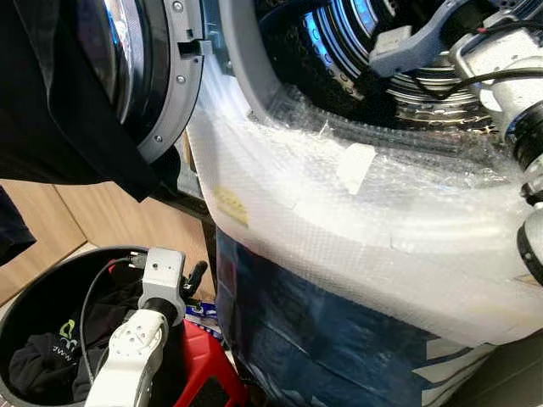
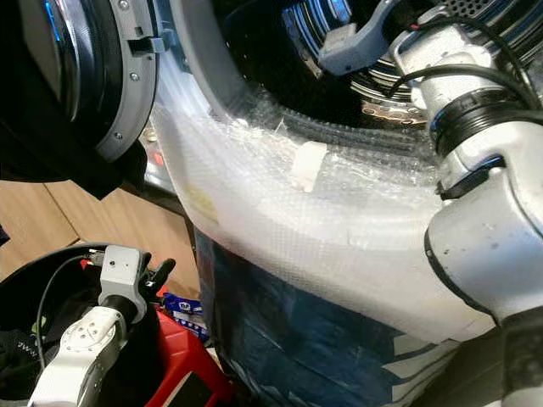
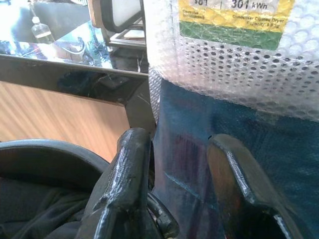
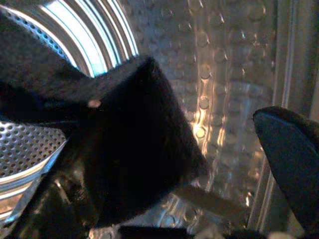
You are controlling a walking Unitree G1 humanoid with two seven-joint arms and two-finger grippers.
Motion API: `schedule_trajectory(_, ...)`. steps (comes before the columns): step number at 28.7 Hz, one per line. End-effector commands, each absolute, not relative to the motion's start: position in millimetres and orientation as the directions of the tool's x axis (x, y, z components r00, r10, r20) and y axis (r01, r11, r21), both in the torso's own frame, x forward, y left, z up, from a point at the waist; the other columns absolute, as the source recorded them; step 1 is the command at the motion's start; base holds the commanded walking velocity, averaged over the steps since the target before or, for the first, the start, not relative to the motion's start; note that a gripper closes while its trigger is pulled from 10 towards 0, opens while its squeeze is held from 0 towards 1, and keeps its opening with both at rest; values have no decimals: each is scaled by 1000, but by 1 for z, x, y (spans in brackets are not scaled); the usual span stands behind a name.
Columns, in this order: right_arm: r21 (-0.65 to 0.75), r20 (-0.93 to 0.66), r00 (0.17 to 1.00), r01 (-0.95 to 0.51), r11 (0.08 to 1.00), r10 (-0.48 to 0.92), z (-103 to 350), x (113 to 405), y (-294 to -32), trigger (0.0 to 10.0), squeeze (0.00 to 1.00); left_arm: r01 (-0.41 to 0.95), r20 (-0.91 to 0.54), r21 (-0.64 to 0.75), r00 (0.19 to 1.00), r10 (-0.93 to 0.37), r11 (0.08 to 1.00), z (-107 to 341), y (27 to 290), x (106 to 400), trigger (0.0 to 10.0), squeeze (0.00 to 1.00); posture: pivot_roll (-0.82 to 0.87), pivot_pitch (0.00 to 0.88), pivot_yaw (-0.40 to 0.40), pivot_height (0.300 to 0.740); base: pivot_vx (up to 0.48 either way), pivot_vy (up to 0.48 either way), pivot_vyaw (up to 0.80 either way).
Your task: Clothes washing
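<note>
With the right gripper (image 4: 214,164) reached inside the drum (image 1: 356,51), fingers parted and dark cloth (image 4: 124,149) draped over one, snagging on withdrawal is risked; the left gripper (image 3: 179,169), spread empty, is held beside the basket (image 1: 17,314).

black garment (image 4: 124,149), silver dimpled drum (image 4: 224,74)

Silver-white left arm (image 1: 127,356) at lower left, black cable looped alongside, grey wrist block. Right arm (image 2: 475,212) at right: glossy silver shells, black ring joint, black cables.
</note>
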State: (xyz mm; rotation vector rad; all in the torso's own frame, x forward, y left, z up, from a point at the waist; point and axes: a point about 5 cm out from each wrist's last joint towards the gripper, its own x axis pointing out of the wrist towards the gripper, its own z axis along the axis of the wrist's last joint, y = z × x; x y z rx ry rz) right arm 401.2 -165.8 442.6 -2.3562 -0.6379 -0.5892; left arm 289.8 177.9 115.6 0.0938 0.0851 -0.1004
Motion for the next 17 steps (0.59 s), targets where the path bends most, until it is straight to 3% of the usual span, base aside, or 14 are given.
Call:
schedule_trajectory(1,-434,513,801,551,-713,307,441,402,-162,10000,0,107,-76,87,992,-101,990,118,178,290,10000,0,151,38,11,740,0,0,0)
schedule_trajectory(4,-445,638,728,613,-653,249,454,395,-175,10000,0,105,-76,85,992,-99,991,118,178,290,10000,0,156,39,14,740,0,0,0)
schedule_trajectory(6,-455,640,726,622,-637,252,454,395,-175,10000,0,105,-76,85,992,-99,991,118,178,290,10000,0,157,40,15,740,0,0,0)
schedule_trajectory(8,-514,522,772,624,-588,363,435,403,-156,10000,0,108,-75,84,992,-101,991,119,178,290,10000,0,149,38,17,740,0,0,0)
schedule_trajectory(10,-546,269,836,541,-639,478,395,412,-137,10000,0,110,-75,86,992,-104,990,119,178,291,10000,0,145,39,18,740,0,0,0)
schedule_trajectory(11,-517,268,843,535,-668,467,391,414,-139,10000,0,111,-76,85,992,-105,990,119,177,291,10000,0,145,35,14,740,0,0,0)
schedule_trajectory(13,-551,384,825,564,-615,414,400,413,-146,10000,0,112,-75,85,992,-106,990,119,177,292,10000,0,151,38,19,740,0,0,0)
schedule_trajectory(17,-544,558,788,585,-602,262,430,405,-168,10000,0,113,-72,84,992,-107,990,120,176,292,10000,0,153,37,19,740,0,0,0)
